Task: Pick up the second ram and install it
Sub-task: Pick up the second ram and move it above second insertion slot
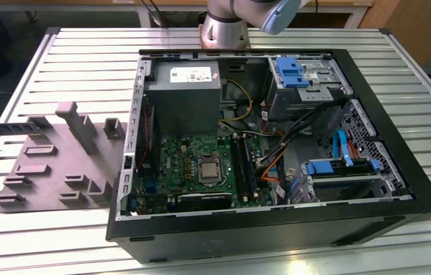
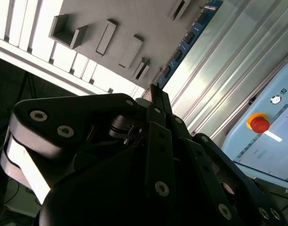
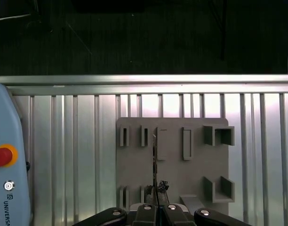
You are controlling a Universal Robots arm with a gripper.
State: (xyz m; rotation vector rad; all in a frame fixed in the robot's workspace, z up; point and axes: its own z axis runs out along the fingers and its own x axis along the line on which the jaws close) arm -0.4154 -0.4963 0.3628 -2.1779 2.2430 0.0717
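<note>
Pinching the second ram (image 2: 188,40), fingers (image 2: 159,139) above grey tray (image 3: 177,179), computer case (image 1: 276,228) in exterior view

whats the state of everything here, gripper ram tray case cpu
gripper: shut on the second ram
second ram: gripped at one end, held over the grey tray, not in the case
grey tray: flat on the table, slots in view look empty
computer case: lying on its side, side panel off, inside exposed
processor chip: seated in its socket on the board
</note>
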